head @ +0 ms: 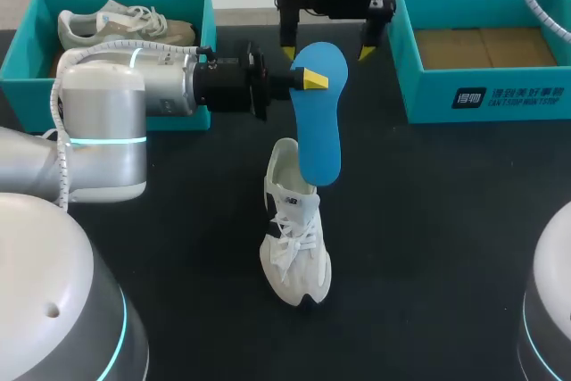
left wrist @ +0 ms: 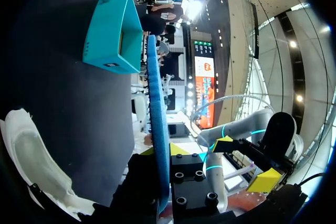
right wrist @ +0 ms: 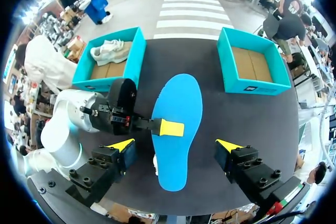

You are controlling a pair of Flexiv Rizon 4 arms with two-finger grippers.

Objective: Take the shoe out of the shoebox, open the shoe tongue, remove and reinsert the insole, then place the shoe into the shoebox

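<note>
A blue insole (head: pixel 319 131) hangs upright above the table, pinched at its upper part by my left gripper (head: pixel 310 80), which comes in from the left and is shut on it. In the left wrist view the insole (left wrist: pixel 157 119) shows edge-on between the yellow tips of the left gripper (left wrist: pixel 164 150). A white shoe (head: pixel 293 238) stands on the black table just below the insole's lower end. My right gripper (head: pixel 327 53) hovers open above and behind the insole. In the right wrist view the right gripper (right wrist: pixel 176 145) straddles the insole (right wrist: pixel 176 103) without touching it.
A teal shoebox (head: pixel 27 51) at the back left holds another pale shoe (head: pixel 125 24). A second teal shoebox (head: pixel 482 86) at the back right shows only its cardboard floor. Black table surface (head: pixel 428 220) lies around the white shoe.
</note>
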